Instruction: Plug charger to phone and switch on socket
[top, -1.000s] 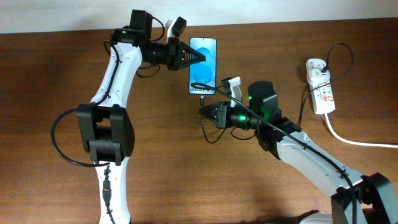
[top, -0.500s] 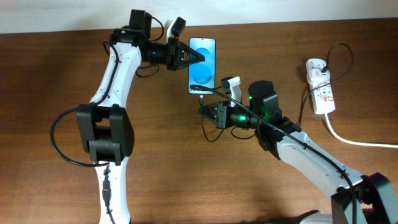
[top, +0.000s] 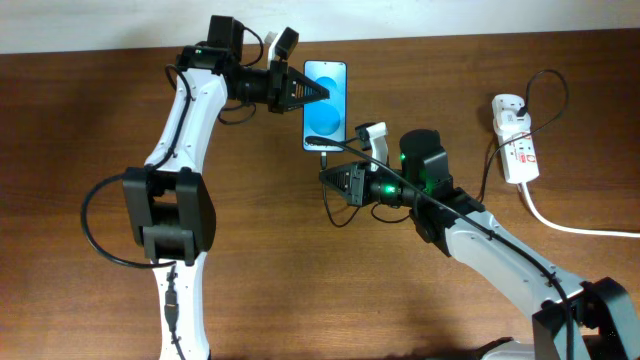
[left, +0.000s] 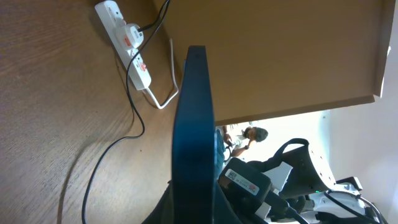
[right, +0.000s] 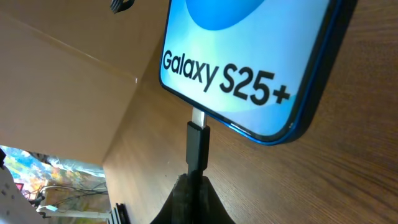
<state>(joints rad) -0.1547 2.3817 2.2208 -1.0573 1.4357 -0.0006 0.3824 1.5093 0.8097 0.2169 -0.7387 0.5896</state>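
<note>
The phone (top: 326, 100) is held above the brown table with its blue screen up. My left gripper (top: 316, 92) is shut on its left edge; the left wrist view shows the phone edge-on (left: 193, 118) between the fingers (left: 193, 208). My right gripper (top: 328, 176) is shut on the charger plug (right: 198, 146), just below the phone's bottom edge. In the right wrist view the plug's metal tip meets the port under the "Galaxy S25+" text on the phone (right: 249, 56), between my right fingers (right: 198, 186). The socket (top: 515, 138) lies at the far right, also seen in the left wrist view (left: 124, 40).
The charger's thin black cable (top: 487, 172) runs under my right arm to the socket. The socket's thick white cord (top: 575, 228) trails off the right edge. The table's far edge (top: 450, 32) is close behind the phone.
The charger plug and its cable have shifted up a little to the phone's bottom edge. Both arms are otherwise still.
</note>
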